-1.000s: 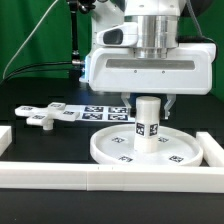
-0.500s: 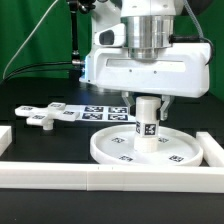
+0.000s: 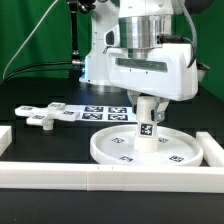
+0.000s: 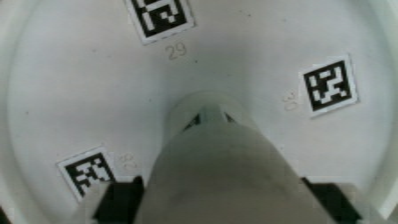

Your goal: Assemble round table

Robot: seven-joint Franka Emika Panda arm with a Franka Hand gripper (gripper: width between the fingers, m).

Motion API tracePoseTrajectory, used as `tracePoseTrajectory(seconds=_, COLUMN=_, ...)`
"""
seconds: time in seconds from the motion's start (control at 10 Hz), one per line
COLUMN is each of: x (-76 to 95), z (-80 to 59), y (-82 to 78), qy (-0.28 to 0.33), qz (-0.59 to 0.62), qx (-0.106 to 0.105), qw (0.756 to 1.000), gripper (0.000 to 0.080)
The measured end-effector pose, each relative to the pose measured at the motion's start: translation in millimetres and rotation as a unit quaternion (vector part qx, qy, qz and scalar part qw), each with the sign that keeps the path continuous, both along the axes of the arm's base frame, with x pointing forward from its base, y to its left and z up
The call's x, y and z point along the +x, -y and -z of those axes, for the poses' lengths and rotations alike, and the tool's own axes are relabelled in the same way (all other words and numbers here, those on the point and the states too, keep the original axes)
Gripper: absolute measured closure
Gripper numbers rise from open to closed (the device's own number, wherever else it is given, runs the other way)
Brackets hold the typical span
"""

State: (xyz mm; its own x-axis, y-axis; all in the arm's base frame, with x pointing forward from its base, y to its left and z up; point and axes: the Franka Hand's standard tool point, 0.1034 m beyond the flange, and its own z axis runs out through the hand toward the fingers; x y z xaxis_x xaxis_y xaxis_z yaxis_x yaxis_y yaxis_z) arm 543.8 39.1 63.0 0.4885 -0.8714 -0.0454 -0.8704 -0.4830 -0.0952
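The white round disc [image 3: 143,149] lies flat on the black table, tags on its face. The short thick cylinder leg [image 3: 148,125] stands upright in the disc's middle. My gripper [image 3: 148,104] is straight above it, shut on the leg's top. In the wrist view the leg [image 4: 217,160] runs down between my two black fingers [image 4: 121,198] onto the disc [image 4: 107,100]. The cross-shaped foot piece [image 3: 41,117] lies on the table at the exterior view's left, apart from the disc.
The marker board [image 3: 95,112] lies behind the disc. Long white bars edge the front [image 3: 100,178], with short pieces at the left [image 3: 4,137] and right [image 3: 213,150]. A green backdrop stands behind the arm.
The wrist and gripper body have turned about the vertical axis while holding the leg; the leg's tag faces a little differently. The disc and foot piece have not moved.
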Motion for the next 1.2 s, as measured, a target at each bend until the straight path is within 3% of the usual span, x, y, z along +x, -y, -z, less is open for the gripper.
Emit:
tracePoseTrajectory(seconds=0.1, x=-0.1, z=0.2, y=-0.4, qy=0.001, qz=-0.009, qx=0.0, qw=1.0, gripper=0.0386)
tracePoseTrajectory(seconds=0.2, x=0.0, z=0.3, y=-0.4, qy=0.002, qz=-0.03, qx=-0.002, qw=1.0, gripper=0.0207)
tracePoseTrajectory(seconds=0.4, x=3.4, z=-1.5, y=-1.3, qy=0.005, qz=-0.091, qx=-0.004, qw=0.996, gripper=0.016)
tracePoseTrajectory(seconds=1.0, x=4.2, z=-1.8, y=-1.0, qy=0.025, qz=-0.316, qx=-0.019, qw=0.948, gripper=0.015)
tracePoseTrajectory(seconds=1.2, x=5.0, z=-1.2, y=-1.6, qy=0.032, qz=-0.443, qx=-0.029, qw=0.895, gripper=0.015)
